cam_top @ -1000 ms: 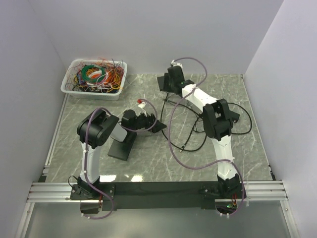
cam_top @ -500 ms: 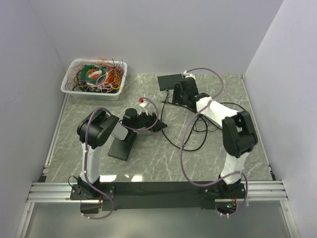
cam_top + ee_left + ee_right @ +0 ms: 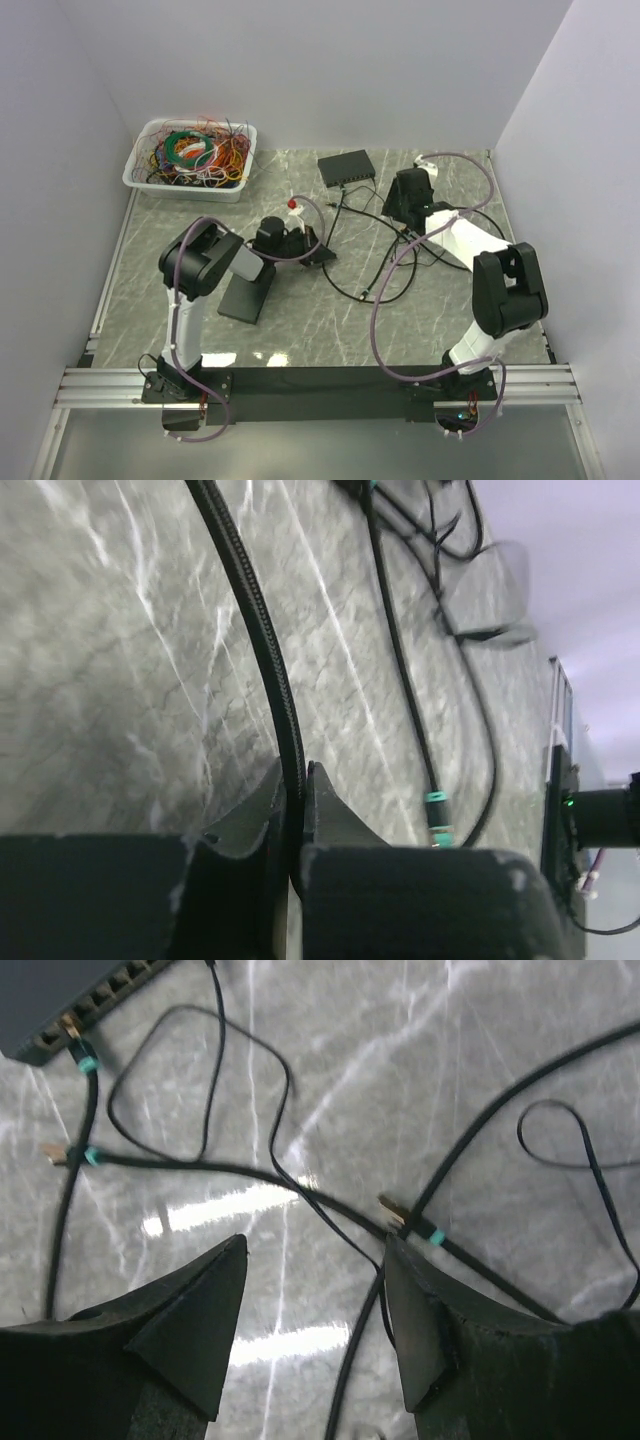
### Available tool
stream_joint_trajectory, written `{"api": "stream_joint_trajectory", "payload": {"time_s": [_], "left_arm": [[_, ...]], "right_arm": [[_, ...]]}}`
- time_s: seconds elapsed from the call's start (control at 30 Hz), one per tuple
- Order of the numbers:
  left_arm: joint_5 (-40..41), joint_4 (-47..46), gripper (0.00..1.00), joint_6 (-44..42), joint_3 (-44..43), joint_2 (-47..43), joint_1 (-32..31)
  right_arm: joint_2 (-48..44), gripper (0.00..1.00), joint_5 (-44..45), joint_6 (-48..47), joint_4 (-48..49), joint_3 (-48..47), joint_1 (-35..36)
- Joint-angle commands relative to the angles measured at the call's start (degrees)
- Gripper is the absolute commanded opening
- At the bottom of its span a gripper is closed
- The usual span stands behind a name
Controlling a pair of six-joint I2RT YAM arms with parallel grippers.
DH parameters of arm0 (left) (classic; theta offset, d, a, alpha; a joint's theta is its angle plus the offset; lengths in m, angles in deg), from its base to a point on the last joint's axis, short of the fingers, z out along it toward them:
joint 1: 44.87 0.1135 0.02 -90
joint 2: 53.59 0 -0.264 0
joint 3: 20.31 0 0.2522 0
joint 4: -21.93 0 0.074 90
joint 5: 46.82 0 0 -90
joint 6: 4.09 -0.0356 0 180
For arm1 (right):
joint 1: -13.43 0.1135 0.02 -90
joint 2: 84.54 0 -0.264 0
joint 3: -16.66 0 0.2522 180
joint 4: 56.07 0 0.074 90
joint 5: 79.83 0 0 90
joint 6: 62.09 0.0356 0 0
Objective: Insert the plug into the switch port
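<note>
The dark switch [image 3: 346, 167] lies at the back of the marble table; in the right wrist view the switch [image 3: 50, 1000] has one teal-banded plug [image 3: 82, 1058] in a port. A loose gold-tipped plug [image 3: 397, 1212] lies just ahead of my right gripper [image 3: 315, 1250], which is open over the black cables with nothing between its jaws. Another loose plug [image 3: 58, 1152] lies further left. My left gripper [image 3: 297, 780] is shut on a black braided cable [image 3: 255, 630] low over the table. A teal-banded plug [image 3: 438, 825] lies to its right.
A white bin of tangled coloured wires [image 3: 190, 155] stands at the back left. A flat black box [image 3: 247, 292] lies beside the left arm. Loops of black cable [image 3: 375, 285] spread over the middle and right of the table.
My right arm has drawn back from the switch, toward the right and nearer. My left gripper has closed on the braided cable.
</note>
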Motion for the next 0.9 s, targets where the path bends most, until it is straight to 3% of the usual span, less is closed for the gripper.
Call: {"api": "stream_joint_trajectory", "payload": {"time_s": [0.0,0.07,0.1,0.13,0.17,0.23,0.4,0.6,0.87], "left_arm": [[-0.01,-0.11,0.01,-1.04,0.85,-8.37,2.08],[1.3,3.65,0.02,-2.62,1.38,-11.26,3.32],[2.62,5.67,0.09,-5.58,1.03,-11.72,3.41],[3.15,8.39,0.19,-7.18,0.6,-11.72,3.49],[3.07,10.85,0.41,-8.33,0.33,-10.85,3.41],[2.72,10.71,0.6,-9.31,0.59,-9.44,3.41],[2.8,8.68,0.7,-8.69,1.56,-6.36,3.41],[2.63,6.67,0.69,-7.73,2.52,-6.71,3.49],[2.28,5.78,0.66,-8.16,3.75,-6.97,3.41]], "right_arm": [[-5.89,0.64,1.44,1.95,-0.1,1.58,0.56],[-8.79,0.64,-1.27,1.95,-0.63,2.9,1.34],[-9.67,0.64,-1.56,1.25,-0.63,4.47,2.04],[-11.51,0.64,-1.21,1.07,-1.41,5.1,4.23],[-12.4,0.64,-0.77,0.81,-1.68,5.89,5.21],[-15.29,0.64,-1.64,0.81,-1.95,8.7,8.36],[-18.21,0.64,-6.57,3.79,-3.43,14.06,13.47],[-14.27,0.64,-7.53,6.61,-6.95,15.3,15.23],[-4.77,0.63,-6.93,7.66,-11.52,10.2,17.69]]}}
